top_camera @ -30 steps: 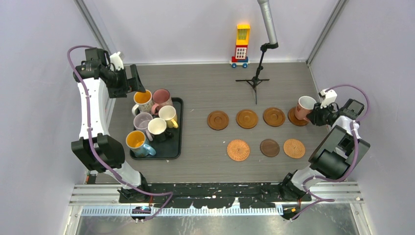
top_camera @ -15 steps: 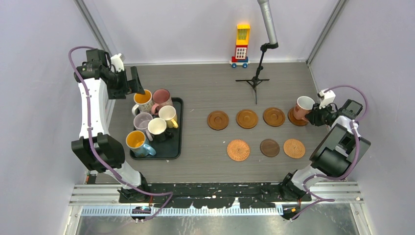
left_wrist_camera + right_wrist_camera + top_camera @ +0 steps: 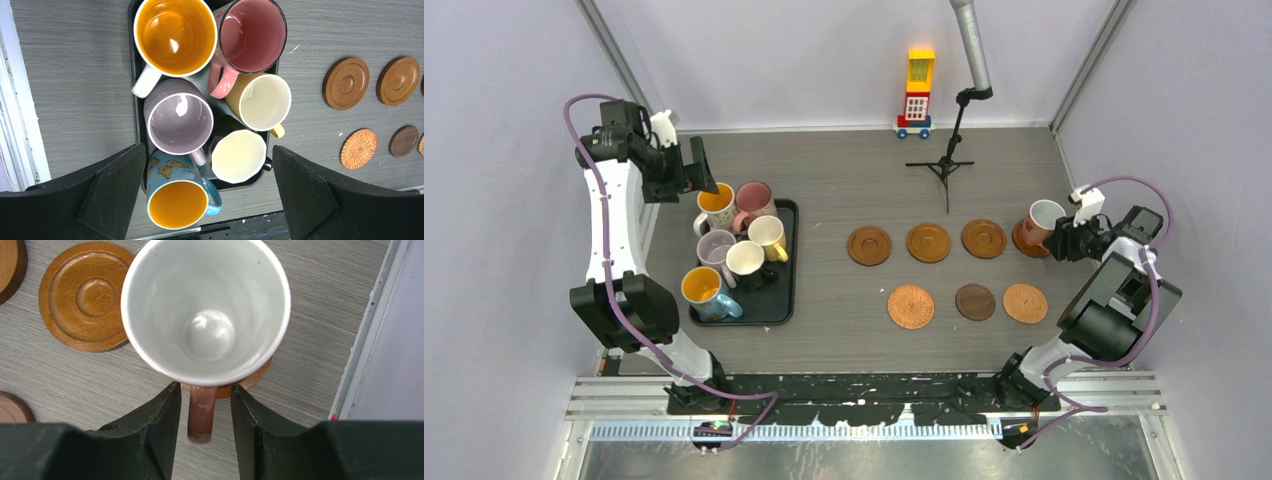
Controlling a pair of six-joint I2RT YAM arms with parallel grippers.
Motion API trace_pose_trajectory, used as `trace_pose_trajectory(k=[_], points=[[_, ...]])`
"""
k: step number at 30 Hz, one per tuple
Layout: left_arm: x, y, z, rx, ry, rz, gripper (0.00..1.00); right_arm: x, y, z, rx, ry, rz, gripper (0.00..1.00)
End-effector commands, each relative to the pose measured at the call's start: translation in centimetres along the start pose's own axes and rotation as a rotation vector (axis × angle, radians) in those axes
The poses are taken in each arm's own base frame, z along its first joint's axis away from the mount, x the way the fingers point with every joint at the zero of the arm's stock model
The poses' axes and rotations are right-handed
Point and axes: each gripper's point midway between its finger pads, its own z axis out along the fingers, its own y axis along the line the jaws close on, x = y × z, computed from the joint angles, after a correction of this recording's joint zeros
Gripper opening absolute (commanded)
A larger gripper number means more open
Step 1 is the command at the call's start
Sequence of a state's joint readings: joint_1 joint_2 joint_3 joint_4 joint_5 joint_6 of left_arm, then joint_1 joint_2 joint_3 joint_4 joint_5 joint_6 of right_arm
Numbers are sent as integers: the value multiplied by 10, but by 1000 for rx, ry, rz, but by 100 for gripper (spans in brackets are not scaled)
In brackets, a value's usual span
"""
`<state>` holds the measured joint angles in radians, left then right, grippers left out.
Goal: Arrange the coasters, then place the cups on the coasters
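The patterned pink cup (image 3: 205, 310), white inside, stands on the far-right coaster (image 3: 250, 382). My right gripper (image 3: 205, 387) is open, its fingers on either side of the cup's handle (image 3: 201, 412) with a gap on each side. Several more coasters (image 3: 929, 242) lie in two rows on the table. The other cups stand crowded in the black tray (image 3: 250, 184): white with orange inside (image 3: 175, 35), pink (image 3: 252, 32), lilac (image 3: 178, 117), yellow (image 3: 262, 102), black (image 3: 239, 156) and blue (image 3: 177, 197). My left gripper (image 3: 208, 147) hangs wide open above them, holding nothing.
A microphone stand (image 3: 944, 165) and a colourful toy (image 3: 917, 90) are at the back of the table. The right wall's rail (image 3: 370, 330) runs close beside the placed cup. Another coaster (image 3: 85, 295) lies just left of that cup.
My right gripper's jaws have parted from the pink cup's handle, leaving the cup standing on its coaster. The left arm has hardly moved.
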<state>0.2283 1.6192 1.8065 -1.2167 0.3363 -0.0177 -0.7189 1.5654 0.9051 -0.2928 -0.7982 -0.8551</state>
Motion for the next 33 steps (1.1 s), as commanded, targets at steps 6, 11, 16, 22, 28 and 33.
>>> trace_pose_trajectory(k=[6,11,16,22,28,33], points=[[-5,-5,-3,13,-14,27,100,-8,-3,-21,-24,20,-55,55],[-6,-7,-5,11,-33,36,100,-34,-4,-53,-19,76,-50,67],[-9,-6,-9,-5,-59,45,100,-73,3,-80,-24,85,36,79],[-10,-5,-15,-21,-89,55,100,-140,20,-91,15,45,24,80],[-11,2,-23,-63,-147,136,100,-220,71,-71,-50,-105,28,81],[1,6,-24,-89,-134,151,100,-280,118,-40,-141,-199,150,81]])
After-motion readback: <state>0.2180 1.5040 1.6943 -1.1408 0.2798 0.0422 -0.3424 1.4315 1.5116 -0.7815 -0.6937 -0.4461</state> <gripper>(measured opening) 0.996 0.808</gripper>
